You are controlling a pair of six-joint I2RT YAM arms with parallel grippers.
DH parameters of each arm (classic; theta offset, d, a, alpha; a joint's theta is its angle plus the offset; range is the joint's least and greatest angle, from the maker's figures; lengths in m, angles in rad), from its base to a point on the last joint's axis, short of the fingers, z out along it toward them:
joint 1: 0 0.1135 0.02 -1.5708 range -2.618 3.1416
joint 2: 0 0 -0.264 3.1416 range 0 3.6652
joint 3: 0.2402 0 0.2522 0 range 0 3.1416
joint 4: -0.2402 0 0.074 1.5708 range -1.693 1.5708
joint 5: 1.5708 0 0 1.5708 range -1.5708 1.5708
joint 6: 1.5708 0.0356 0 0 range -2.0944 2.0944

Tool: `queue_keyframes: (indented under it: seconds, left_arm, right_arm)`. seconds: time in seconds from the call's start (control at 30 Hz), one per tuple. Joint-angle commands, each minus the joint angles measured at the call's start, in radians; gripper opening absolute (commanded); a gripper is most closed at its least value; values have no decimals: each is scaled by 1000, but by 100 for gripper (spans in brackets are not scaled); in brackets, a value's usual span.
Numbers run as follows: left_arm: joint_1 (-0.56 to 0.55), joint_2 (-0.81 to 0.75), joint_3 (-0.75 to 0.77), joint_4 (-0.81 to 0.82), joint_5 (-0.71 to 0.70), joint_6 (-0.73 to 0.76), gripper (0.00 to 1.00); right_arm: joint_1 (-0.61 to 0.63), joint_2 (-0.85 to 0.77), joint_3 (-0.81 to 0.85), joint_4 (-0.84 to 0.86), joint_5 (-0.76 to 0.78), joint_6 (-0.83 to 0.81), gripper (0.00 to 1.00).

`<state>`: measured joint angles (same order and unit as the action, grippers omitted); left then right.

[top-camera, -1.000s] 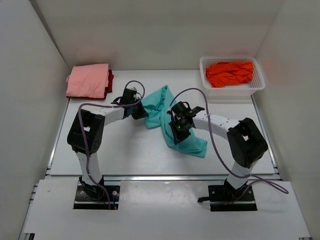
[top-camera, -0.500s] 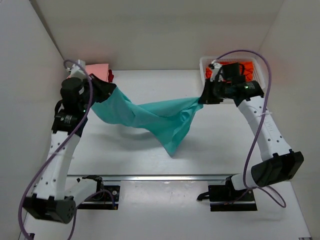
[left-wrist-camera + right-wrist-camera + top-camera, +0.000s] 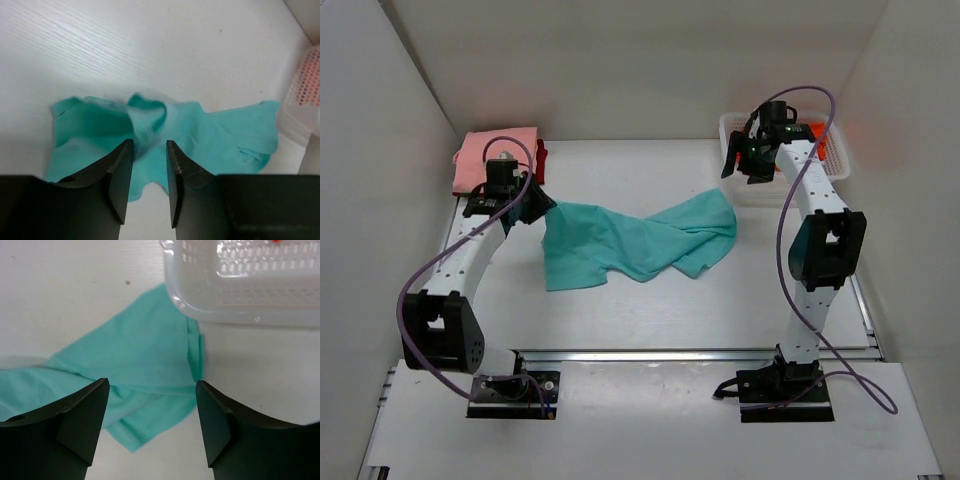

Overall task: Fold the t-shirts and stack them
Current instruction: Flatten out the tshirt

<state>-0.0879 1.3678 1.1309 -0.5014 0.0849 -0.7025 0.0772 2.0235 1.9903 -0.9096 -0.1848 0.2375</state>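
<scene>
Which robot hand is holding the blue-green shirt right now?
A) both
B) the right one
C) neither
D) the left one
C: the left gripper is opening and has just let go of the teal t-shirt, while the right gripper is wide open with nothing in it, up by the white basket.

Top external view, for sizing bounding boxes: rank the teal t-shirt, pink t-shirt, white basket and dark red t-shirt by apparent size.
1. teal t-shirt, spread out, clearly largest.
2-3. white basket and pink t-shirt: close, arms cover part of each, so unranked.
4. dark red t-shirt: only a sliver shows.
</scene>
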Motion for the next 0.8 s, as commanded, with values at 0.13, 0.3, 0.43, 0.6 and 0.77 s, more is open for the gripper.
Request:
queue_keyframes:
  seconds: [0.13,0.3,0.43,0.6,0.77]
  left_arm:
    - [14,-73,-96,-29,-53,44,68]
    - [14,-200,-327,-35,-57,26,70]
    - [-21,-234,-425,-31,-82,25,70]
    - [-42,-188,-543,23,-148,-5,69]
    - [-47,-89,-566,121,-171,5,70]
  right_arm:
    - [71,-314,-417,99,182,61,63]
    - [202,-543,-835,262,200,149,51]
    - [340,-550,-933,337,197,230,53]
    - [418,-490,-1068,515,147,312,59]
    - [415,-425,-1099,581,185,307,64]
